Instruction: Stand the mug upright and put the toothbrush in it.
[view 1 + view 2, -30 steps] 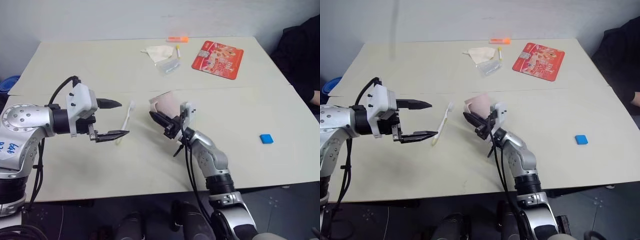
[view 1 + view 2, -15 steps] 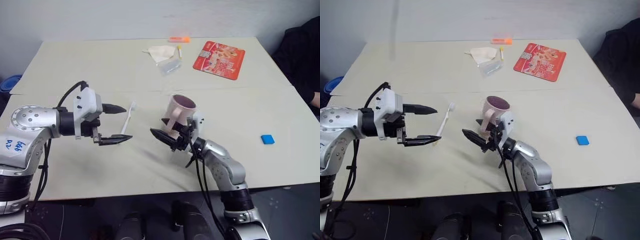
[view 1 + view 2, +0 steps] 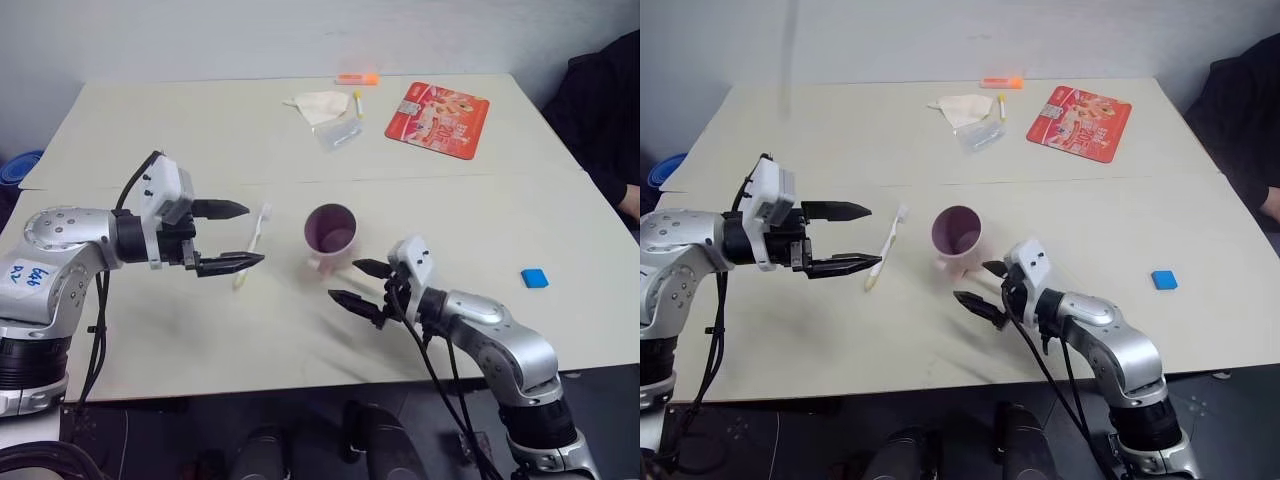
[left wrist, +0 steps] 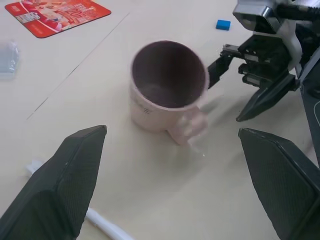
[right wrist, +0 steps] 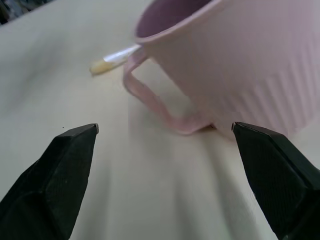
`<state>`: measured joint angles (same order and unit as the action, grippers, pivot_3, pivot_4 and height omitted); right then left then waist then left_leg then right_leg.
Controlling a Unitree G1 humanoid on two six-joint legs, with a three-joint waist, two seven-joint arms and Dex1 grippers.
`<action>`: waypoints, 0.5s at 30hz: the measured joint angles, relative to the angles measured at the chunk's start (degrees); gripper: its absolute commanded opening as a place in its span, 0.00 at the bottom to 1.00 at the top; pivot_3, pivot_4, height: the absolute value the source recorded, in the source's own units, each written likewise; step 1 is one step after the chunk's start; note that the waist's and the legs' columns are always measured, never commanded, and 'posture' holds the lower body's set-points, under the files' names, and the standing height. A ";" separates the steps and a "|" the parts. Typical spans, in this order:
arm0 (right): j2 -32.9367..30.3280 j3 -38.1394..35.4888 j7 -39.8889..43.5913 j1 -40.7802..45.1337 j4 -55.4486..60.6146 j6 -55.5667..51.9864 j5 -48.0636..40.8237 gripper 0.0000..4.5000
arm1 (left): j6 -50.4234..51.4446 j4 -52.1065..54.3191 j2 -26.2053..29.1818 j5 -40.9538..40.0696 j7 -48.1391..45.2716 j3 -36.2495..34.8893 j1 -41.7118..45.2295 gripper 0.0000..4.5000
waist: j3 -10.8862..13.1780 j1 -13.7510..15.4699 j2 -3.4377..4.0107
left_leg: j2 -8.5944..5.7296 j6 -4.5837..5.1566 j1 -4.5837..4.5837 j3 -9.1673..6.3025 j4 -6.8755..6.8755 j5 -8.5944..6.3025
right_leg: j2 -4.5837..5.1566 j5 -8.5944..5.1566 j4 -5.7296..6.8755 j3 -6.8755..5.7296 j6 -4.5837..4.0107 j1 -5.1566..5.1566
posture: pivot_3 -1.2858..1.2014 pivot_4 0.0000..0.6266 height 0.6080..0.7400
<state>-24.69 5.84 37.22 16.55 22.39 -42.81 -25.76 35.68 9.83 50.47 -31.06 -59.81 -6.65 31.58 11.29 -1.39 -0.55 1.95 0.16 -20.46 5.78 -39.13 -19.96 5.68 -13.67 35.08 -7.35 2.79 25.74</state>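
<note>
Standing upright on the desk (image 3: 150,340), the mug (image 3: 331,232) has its open mouth up and its loop handle turned toward the right pincer (image 3: 360,284), which sits just beside it with its fingers spread and nothing between them. The toothbrush (image 3: 254,240) lies flat on the desk just past the tips of the left pincer (image 3: 232,236), whose fingers are also spread wide and empty; the mug is a little beyond the brush from that side.

Judging by its look, the toothbrush is light, stiff and thin, and its smooth handle could slip or roll under a glancing touch. Because it lies flush on the desk, the fingers likely need to close across the middle of the handle, clear of the bristle head, so that it hangs balanced and can be tipped handle-first into the mug. The mug seems light enough to topple if knocked at the rim.
</note>
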 measured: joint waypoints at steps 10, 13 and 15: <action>-16.77 -13.45 7.70 1.65 13.02 -7.97 -14.00 1.00 | 19.29 -15.30 -5.38 11.90 22.91 3.93 15.11 1.00 | 0.05 1.76 -0.15 | -0.11 0.15 0.00 -0.06 -0.01 -0.03 | 0.01 0.05 -0.08 -0.03 0.09 -0.08 | 0.52 0.24 1.00; -20.19 -15.82 9.73 4.36 15.25 -8.59 -17.80 1.00 | 23.67 -17.62 -8.90 13.34 26.10 6.02 17.11 1.00 | 0.06 2.14 -0.27 | -0.13 0.17 0.00 -0.01 -0.01 -0.04 | 0.02 0.08 -0.12 -0.04 0.13 -0.09 | 0.52 0.24 1.00; -22.22 -16.48 10.12 6.14 15.29 -8.76 -19.22 1.00 | 26.38 -19.94 -12.33 13.40 26.97 7.34 19.11 1.00 | 0.09 2.38 -0.32 | -0.14 0.17 -0.04 0.01 -0.07 -0.03 | 0.03 0.10 -0.12 -0.07 0.16 -0.07 | 0.52 0.24 1.00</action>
<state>-46.90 -10.64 47.35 22.69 37.67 -51.58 -44.98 62.06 -10.11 38.15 -17.65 -32.84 0.69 50.69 11.38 0.98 -0.88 1.81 0.33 -20.50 5.79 -39.21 -19.99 5.72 -13.58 34.96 -7.42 2.95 25.67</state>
